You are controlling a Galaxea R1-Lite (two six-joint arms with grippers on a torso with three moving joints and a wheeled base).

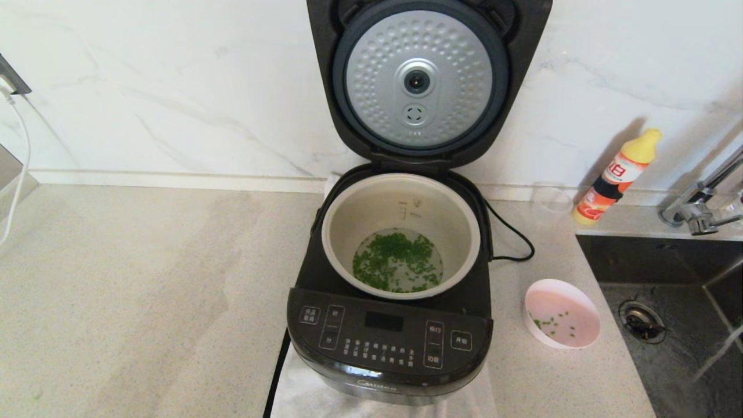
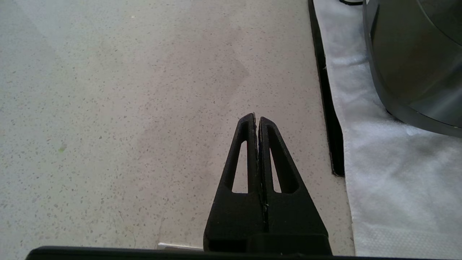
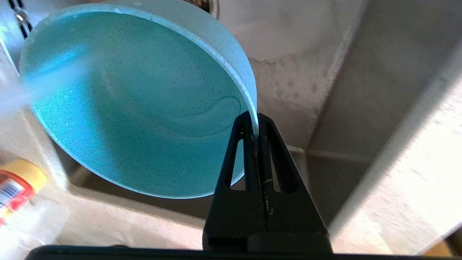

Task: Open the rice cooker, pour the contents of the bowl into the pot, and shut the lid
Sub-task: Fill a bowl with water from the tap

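Observation:
The rice cooker (image 1: 389,342) stands in the middle of the counter with its lid (image 1: 418,81) swung fully up, dimpled silver underside facing me. The pot (image 1: 371,215) holds water with chopped green bits. A small pink bowl (image 1: 562,313) with a few green bits sits right of the cooker. In the right wrist view my right gripper (image 3: 255,121) is shut on the rim of a tilted blue bowl (image 3: 137,101) above the sink (image 3: 361,90). My left gripper (image 2: 257,118) is shut on nothing, low over the counter left of the cooker (image 2: 415,54). Neither arm shows in the head view.
A sink (image 1: 667,278) with a faucet (image 1: 702,203) lies at the right. An orange bottle (image 1: 618,177) and a clear glass (image 1: 551,203) stand by the back wall. The power cord (image 1: 514,238) loops right of the cooker. A white cloth (image 2: 389,162) lies under it.

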